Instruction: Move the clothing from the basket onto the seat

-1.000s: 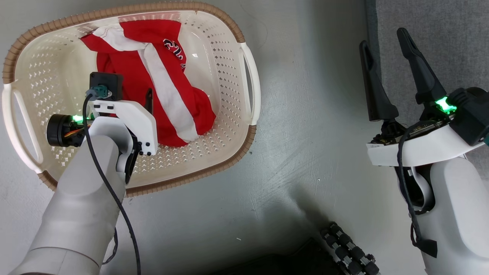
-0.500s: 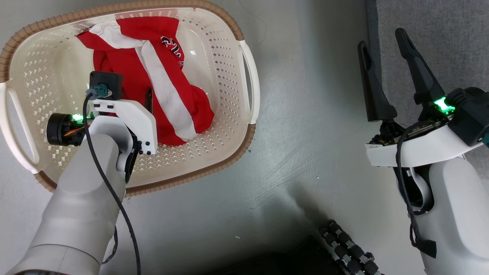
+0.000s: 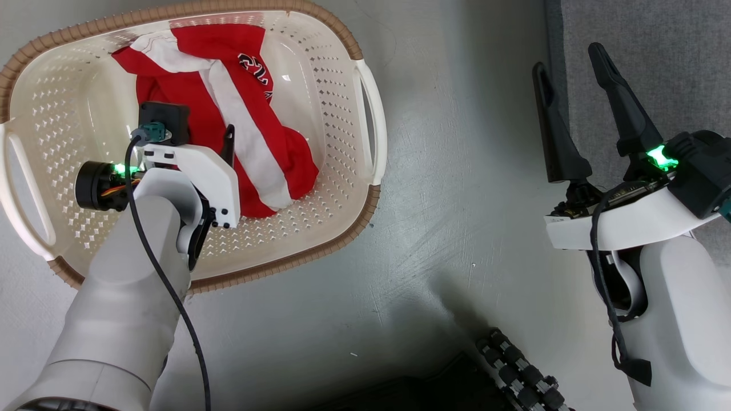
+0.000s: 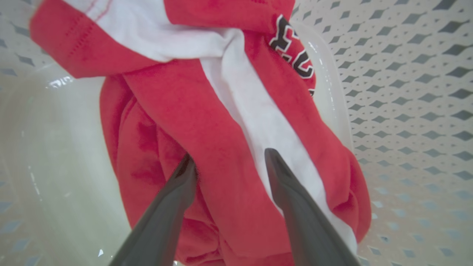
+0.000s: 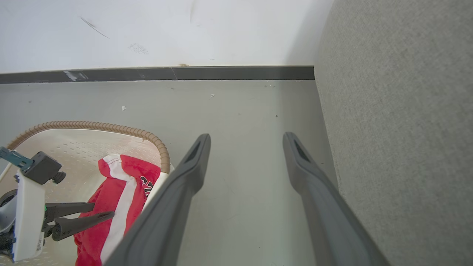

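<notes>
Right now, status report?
Left gripper open over clothing in basket. Right gripper open, empty, beside seat. Nothing blocking.

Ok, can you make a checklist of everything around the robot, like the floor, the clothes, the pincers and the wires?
Surface: grey floor, scuffed, with a few small specks.
Job's things: red and white clothing lies bunched in the basket; none is on the grey seat.
Clutter: nothing seen.
Grippers: left pincer is open inside the basket, its fingers either side of a fold of the clothing. Right pincer is open and empty, over the floor beside the seat.
Cables: a black cable runs along the left forearm; another black cable loops at the right wrist.
Surroundings: white wall with a dark skirting strip.
</notes>
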Tool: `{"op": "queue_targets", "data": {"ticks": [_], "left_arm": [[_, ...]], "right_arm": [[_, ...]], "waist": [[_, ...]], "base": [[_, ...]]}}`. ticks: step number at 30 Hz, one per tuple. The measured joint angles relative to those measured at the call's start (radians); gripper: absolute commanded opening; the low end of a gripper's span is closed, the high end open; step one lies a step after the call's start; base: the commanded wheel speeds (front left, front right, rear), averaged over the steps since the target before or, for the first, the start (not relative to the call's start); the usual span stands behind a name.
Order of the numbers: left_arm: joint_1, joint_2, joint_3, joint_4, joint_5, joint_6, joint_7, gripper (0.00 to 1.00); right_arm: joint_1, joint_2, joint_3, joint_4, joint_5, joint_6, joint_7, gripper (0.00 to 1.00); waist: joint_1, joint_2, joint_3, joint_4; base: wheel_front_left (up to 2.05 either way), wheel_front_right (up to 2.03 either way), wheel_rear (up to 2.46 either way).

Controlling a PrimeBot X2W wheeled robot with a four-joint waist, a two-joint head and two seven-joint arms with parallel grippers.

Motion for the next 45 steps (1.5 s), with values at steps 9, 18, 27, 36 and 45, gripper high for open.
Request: {"op": "queue_targets", "data": {"ticks": [9, 18, 27, 36, 45], "left_arm": [[-0.001, -0.004, -0.011, 0.009, -0.013, -0.019, -0.017, 0.59], [-0.004, -0.004, -0.023, 0.025, -0.018, -0.021, -0.034, 0.0], [-0.017, -0.005, -0.032, 0.034, -0.018, -0.032, -0.057, 0.0], [-0.038, -0.008, -0.032, 0.03, -0.02, -0.047, -0.1, 0.0], [-0.039, -0.009, -0.014, 0.009, -0.052, -0.063, -0.174, 0.0]], "right_arm": [[0.0, 0.0, 0.0, 0.0, 0.0, 0.0, 0.0, 1.0], [0.0, 0.0, 0.002, 0.0, 0.003, 0.0, 0.0, 1.0], [0.0, 0.0, 0.0, 0.0, 0.006, 0.0, 0.0, 1.0], [-0.007, 0.0, -0.009, 0.0, 0.006, 0.0, 0.0, 1.0], [-0.019, 0.0, -0.041, 0.003, 0.006, 0.0, 0.0, 1.0]], "waist": [[0.0, 0.0, -0.001, -0.003], [-0.0001, 0.0, -0.002, -0.006], [0.0, 0.0, -0.006, -0.005], [0.0, 0.0, -0.018, 0.005], [0.0, 0.0, -0.043, 0.025]], "base": [[0.0, 0.0, 0.0], [0.0, 0.0, 0.0], [0.0, 0.0, 0.0], [0.0, 0.0, 0.0], [0.0, 0.0, 0.0]]}}
